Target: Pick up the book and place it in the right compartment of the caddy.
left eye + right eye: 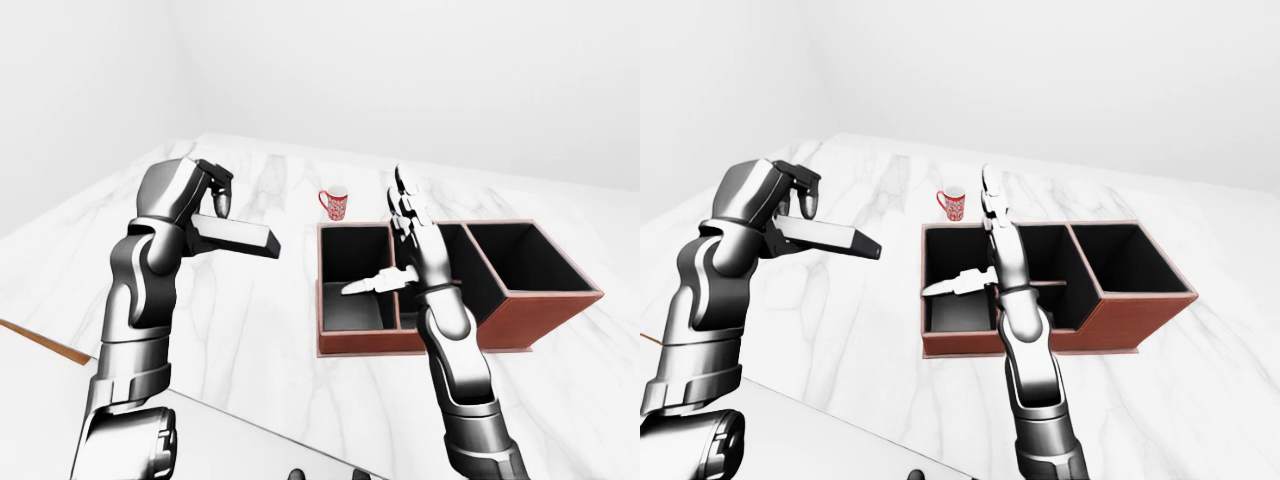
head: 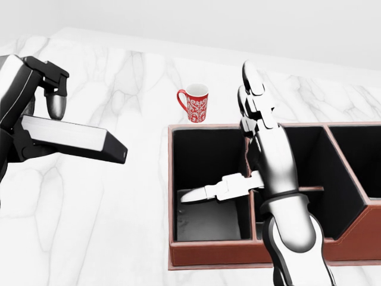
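Note:
My left hand point(image 2: 43, 119) is shut on the book point(image 2: 74, 140), a dark-covered volume with pale page edges. It holds the book in the air at the left of the head view, tilted down to the right, well left of the caddy. The red-brown caddy point(image 2: 208, 127) with black insides sits on the marble counter, and its right compartment point(image 1: 522, 262) holds nothing. My right hand point(image 2: 229, 149) hangs open over the caddy's left and middle compartments, fingers point(image 2: 253, 89) pointing up the view and thumb stretched left.
A red patterned mug point(image 2: 196, 102) stands on the white marble counter point(image 2: 131, 196) just above the caddy's left corner. A thin wooden edge point(image 1: 40, 342) shows at the lower left of the left-eye view.

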Controlling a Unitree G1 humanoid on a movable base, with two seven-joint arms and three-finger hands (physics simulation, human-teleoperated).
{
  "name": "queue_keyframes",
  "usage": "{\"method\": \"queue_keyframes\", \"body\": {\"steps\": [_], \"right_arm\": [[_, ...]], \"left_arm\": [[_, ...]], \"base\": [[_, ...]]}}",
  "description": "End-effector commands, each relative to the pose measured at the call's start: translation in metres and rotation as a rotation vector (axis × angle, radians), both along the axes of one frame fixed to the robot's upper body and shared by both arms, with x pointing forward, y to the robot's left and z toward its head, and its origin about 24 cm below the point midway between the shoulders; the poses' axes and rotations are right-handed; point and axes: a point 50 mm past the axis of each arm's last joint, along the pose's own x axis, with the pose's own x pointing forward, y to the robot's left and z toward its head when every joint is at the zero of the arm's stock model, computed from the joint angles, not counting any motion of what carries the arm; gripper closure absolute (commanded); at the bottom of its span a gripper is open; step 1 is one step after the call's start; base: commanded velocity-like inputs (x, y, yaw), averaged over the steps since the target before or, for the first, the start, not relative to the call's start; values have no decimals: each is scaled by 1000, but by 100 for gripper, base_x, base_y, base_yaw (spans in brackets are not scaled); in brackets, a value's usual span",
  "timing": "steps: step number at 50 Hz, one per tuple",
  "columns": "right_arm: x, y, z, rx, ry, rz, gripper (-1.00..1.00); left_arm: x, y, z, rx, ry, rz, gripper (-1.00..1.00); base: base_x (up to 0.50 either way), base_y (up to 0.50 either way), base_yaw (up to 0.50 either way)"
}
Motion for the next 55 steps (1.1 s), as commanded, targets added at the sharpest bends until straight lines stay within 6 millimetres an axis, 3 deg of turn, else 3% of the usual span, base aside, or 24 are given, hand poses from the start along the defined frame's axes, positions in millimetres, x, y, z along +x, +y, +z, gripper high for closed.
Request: {"method": "queue_keyframes", "body": {"steps": [1, 4, 5, 7, 10, 11, 12, 15, 17, 18, 21, 23, 26, 28, 31, 33, 37, 40, 41, 43, 46, 50, 51, 55], "right_arm": [[6, 14, 7, -1, -19, 29, -100], [6, 17, 10, -1, -30, 37, -100], [11, 19, -14, -9, 71, 31, -100], [7, 24, 12, 2, -37, 50, -100], [6, 29, 16, 7, -52, 62, -100], [11, 31, -7, 0, 46, 56, -100], [9, 32, 7, 9, -11, 65, -100], [13, 34, -11, 2, 69, 60, -100], [10, 35, 16, 15, -43, 68, -100], [12, 36, 4, 12, 5, 65, -100], [9, 39, 16, 18, -43, 76, -100], [13, 39, -5, 9, 46, 68, -100], [14, 41, -7, 10, 54, 69, -100], [10, 43, 19, 24, -51, 84, -100], [14, 45, 0, 17, 29, 77, -100], [11, 46, 22, 28, -60, 85, -100], [10, 48, 28, 32, -84, 86, -100], [15, 51, 2, 18, 26, 76, -100], [13, 51, 23, 29, -61, 85, -100], [15, 53, 14, 23, -20, 81, -100], [13, 55, 28, 31, -77, 92, -100], [13, 58, 30, 30, -82, 98, -100], [15, 60, 21, 22, -44, 96, -100], [13, 63, 29, 25, -78, 106, -100]], "left_arm": [[-5, -2, 11, -28, -50, -24, 100], [-6, -4, 13, -29, -55, -34, 100], [-6, -4, 13, -29, -55, -34, 100], [-6, -6, 14, -29, -56, -39, 100], [-5, -7, 14, -30, -56, -42, 100], [-5, -8, 14, -30, -55, -46, 100], [-4, -8, 15, -30, -55, -46, 100], [-3, -9, 16, -29, -56, -48, 100], [-3, -10, 15, -29, -56, -50, 100], [-3, -11, 15, -29, -57, -52, 100], [-3, -11, 15, -32, -55, -55, 100], [-3, -12, 15, -32, -55, -57, 100], [-3, -12, 15, -33, -56, -58, 100], [-3, -12, 16, -34, -56, -58, 100], [-3, -12, 16, -34, -57, -61, 100], [-2, -13, 17, -34, -58, -63, 100], [-2, -15, 18, -34, -60, -70, 100], [-2, -17, 19, -33, -63, -76, 100], [-2, -18, 20, -32, -65, -80, 100], [-2, -19, 22, -31, -68, -83, 100], [-1, -21, 25, -32, -76, -90, 100], [2, -22, 27, -30, -76, -89, 100], [3, -23, 29, -29, -79, -91, 100], [4, -24, 34, -28, -87, -94, 100]], "base": [[0, 0, 0], [0, 0, 0], [0, 0, 0], [0, 0, 0], [0, 0, 0], [0, 0, 0], [0, 0, 0], [0, 0, 0], [0, 0, 0], [0, 0, 0], [0, 0, 0], [0, 0, 0], [0, 0, 0], [0, 0, 0], [0, 0, 0], [0, 0, 0], [0, 0, 0], [0, 0, 0], [0, 0, 0], [0, 0, 0], [0, 0, 0], [0, 0, 0], [0, 0, 0], [0, 0, 0]]}}
